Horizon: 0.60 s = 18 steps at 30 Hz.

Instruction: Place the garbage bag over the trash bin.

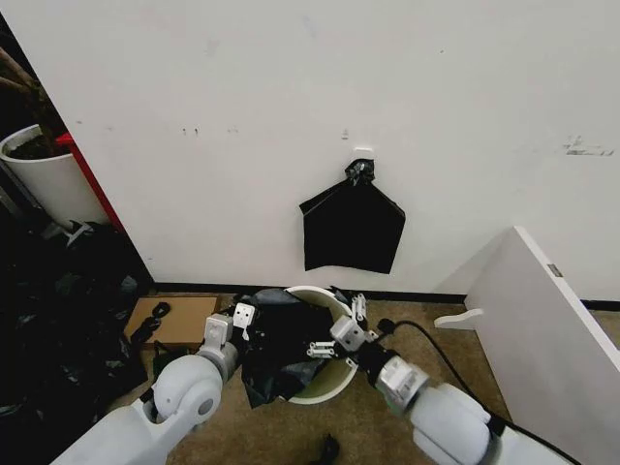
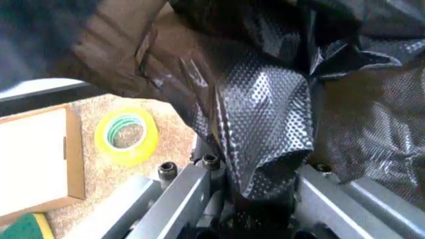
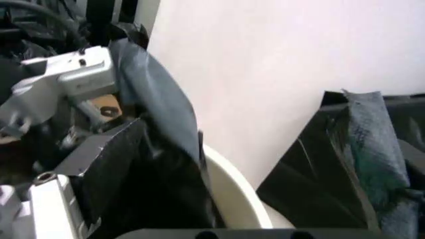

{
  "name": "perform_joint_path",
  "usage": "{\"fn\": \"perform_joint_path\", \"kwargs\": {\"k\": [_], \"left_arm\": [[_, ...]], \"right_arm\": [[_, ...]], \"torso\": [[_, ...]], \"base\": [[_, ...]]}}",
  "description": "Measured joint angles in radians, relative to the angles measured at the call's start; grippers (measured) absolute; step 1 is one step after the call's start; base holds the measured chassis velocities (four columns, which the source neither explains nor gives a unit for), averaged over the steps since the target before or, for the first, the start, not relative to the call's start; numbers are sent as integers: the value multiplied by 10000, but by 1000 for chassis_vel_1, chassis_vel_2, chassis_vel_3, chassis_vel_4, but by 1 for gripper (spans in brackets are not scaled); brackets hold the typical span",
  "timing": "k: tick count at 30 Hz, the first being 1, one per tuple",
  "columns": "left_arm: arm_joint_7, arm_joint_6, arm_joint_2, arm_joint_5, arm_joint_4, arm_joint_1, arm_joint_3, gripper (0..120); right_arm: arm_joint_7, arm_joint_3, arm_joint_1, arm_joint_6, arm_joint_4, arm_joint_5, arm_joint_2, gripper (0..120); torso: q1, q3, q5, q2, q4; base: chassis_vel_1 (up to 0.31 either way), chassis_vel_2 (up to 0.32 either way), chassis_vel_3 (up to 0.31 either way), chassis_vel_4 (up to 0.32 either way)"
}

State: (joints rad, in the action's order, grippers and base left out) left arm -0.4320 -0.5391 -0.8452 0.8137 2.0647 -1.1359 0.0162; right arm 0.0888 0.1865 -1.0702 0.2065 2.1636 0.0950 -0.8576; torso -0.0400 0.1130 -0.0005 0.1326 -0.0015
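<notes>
The white trash bin (image 1: 331,387) stands on the carpet by the wall. The crinkled black garbage bag (image 1: 279,351) is draped over its left side and rim and spills down the outside. At the bag's left edge my left gripper (image 1: 239,319) is shut on a fold of it; the left wrist view shows embossed black plastic (image 2: 265,124) pinched between the fingers (image 2: 179,199). My right gripper (image 1: 334,341) is over the bin's mouth, open and holding nothing. In the right wrist view the bag (image 3: 153,149) hangs beside the bin's rim (image 3: 232,194).
A flat black bag with a knotted top (image 1: 352,231) hangs on the wall above the bin. A white board (image 1: 542,329) leans at the right. A cardboard box (image 1: 184,318) and a yellow tape roll (image 2: 126,134) lie to the left. A white plant pot (image 1: 44,179) stands far left.
</notes>
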Motion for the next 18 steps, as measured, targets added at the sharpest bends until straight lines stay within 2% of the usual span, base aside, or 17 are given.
{"fn": "perform_joint_path", "kwargs": {"k": [3,7,9,11,14,18], "left_arm": [[10,3,1,-23,18,-44,-10,1],[17,20,13,-147,29,-96,-44,1],[18,22,21,-147,40,-97,-45,1],[36,26,58,-130,98,-93,-61,1],[42,26,73,-121,106,-73,-103,1],[45,26,85,-92,144,-45,-167,1]], "right_arm": [[-42,168,205,25,-115,19,-62,95],[-157,572,435,64,-415,-87,-186,79],[-162,612,444,62,-458,-112,-202,77],[-195,774,516,36,-616,-229,-261,68],[-209,900,607,22,-694,-317,-289,64],[-211,1086,786,9,-905,-499,-337,50]], "torso": [[0,0,-1,0,-1],[0,0,-2,0,-1],[0,0,-1,0,-2],[0,0,0,0,-2],[0,0,-1,0,-2],[0,0,-1,0,-2]], "base": [[0,0,0,0],[0,0,0,0],[0,0,0,0],[0,0,0,0],[0,0,0,0],[0,0,0,0]]}}
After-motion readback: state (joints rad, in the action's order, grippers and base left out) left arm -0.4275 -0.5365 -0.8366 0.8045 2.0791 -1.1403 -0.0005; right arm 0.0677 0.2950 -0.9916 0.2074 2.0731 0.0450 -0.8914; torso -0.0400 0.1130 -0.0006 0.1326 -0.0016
